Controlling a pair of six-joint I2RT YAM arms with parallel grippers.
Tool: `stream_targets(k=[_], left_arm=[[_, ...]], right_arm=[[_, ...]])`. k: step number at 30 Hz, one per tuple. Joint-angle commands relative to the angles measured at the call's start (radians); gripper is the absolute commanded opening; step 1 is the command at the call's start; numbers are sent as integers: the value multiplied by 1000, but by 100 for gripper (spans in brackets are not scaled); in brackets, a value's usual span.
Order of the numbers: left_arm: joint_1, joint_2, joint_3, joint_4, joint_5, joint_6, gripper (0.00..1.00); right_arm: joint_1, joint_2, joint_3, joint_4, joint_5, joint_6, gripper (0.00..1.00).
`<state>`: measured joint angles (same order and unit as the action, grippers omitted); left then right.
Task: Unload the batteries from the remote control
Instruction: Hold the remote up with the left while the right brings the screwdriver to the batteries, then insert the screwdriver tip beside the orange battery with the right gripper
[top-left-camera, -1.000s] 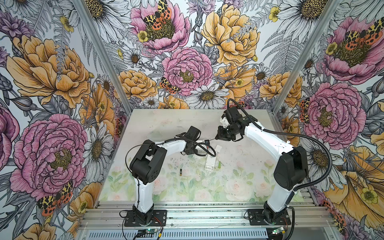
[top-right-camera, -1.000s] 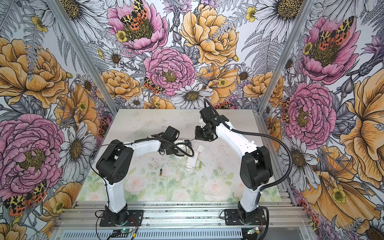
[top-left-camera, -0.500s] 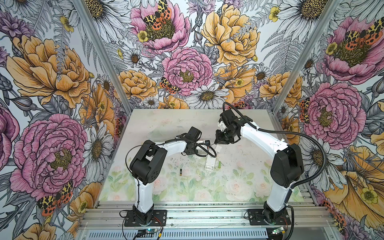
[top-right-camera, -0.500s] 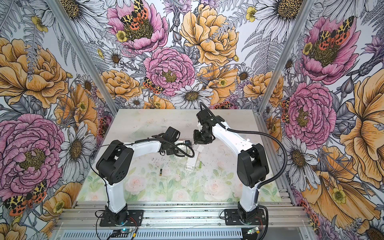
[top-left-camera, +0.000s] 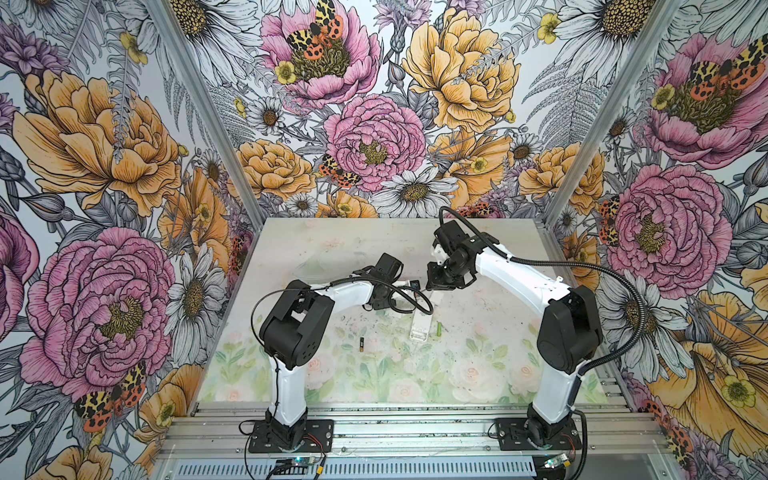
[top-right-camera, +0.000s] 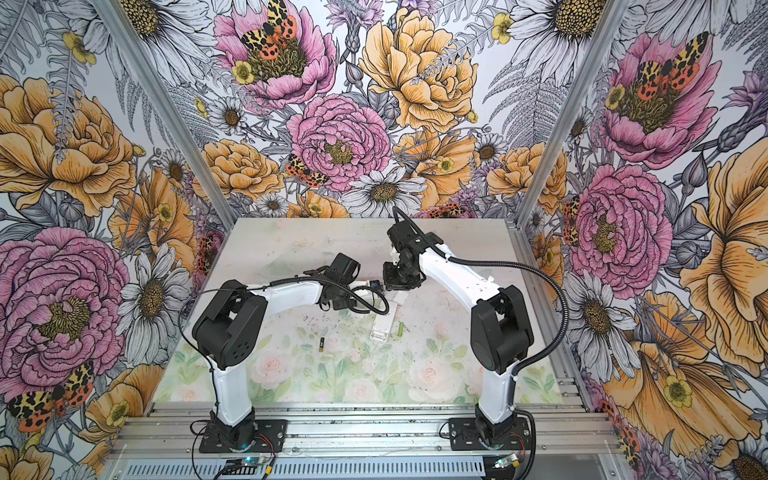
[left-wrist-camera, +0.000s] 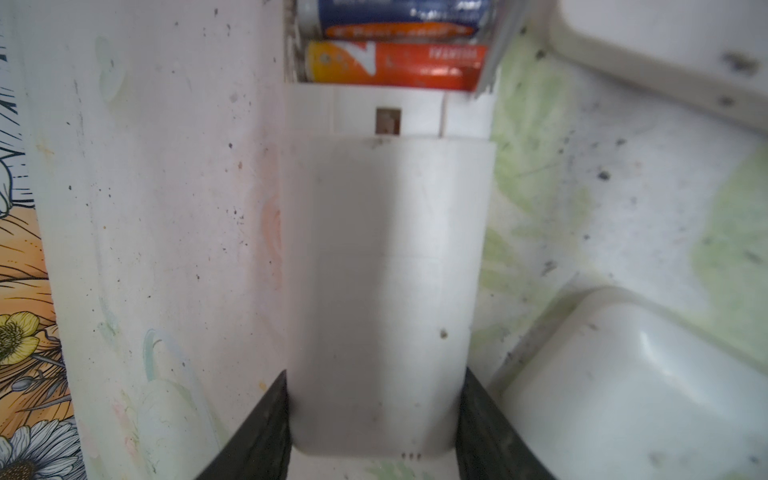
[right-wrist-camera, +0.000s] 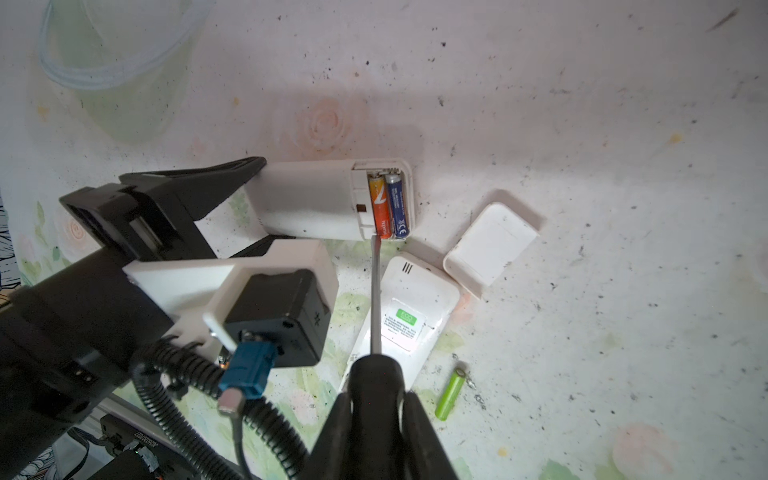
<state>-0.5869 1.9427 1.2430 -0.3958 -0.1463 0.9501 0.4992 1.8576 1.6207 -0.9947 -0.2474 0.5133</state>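
Note:
My left gripper (left-wrist-camera: 374, 382) is shut on the sides of a white remote control (left-wrist-camera: 386, 270), which rests on the table. Its battery bay is uncovered, and in it lie two batteries side by side, an orange-red one (right-wrist-camera: 381, 203) and a blue one (right-wrist-camera: 398, 203). My right gripper (right-wrist-camera: 376, 399) is shut on the black handle of a screwdriver. The metal shaft (right-wrist-camera: 375, 291) reaches to the end of the orange-red battery. In both top views the right gripper (top-left-camera: 434, 282) hangs just beyond the left wrist.
A second white remote (top-left-camera: 420, 328) lies back-up near the middle, a lime green battery (top-left-camera: 439, 329) beside it. A white battery cover (right-wrist-camera: 490, 245) lies close by. A black gold-ended battery (top-left-camera: 361, 345) lies toward the front. A clear plastic piece (right-wrist-camera: 116, 62) sits farther back.
My right arm has come forward and down, bringing the screwdriver tip to the held remote's battery bay. The left arm and the remote have not moved.

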Motion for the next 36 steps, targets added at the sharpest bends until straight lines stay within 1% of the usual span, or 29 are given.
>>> stream_targets(k=[1, 8, 13, 23, 36], left_arm=[[10, 15, 4, -47, -1, -5, 21], [14, 16, 12, -47, 0, -1, 21], [13, 16, 13, -47, -1, -1, 21], [8, 17, 14, -47, 2, -1, 21], [10, 30, 25, -48, -2, -7, 21]], right_arm=[[9, 7, 21, -10, 18, -20, 0], [13, 9, 24, -36, 60, -42, 0], [17, 15, 37, -35, 67, -41, 0], [24, 18, 80, -28, 22, -43, 0], [26, 50, 75, -30, 28, -47, 0]])
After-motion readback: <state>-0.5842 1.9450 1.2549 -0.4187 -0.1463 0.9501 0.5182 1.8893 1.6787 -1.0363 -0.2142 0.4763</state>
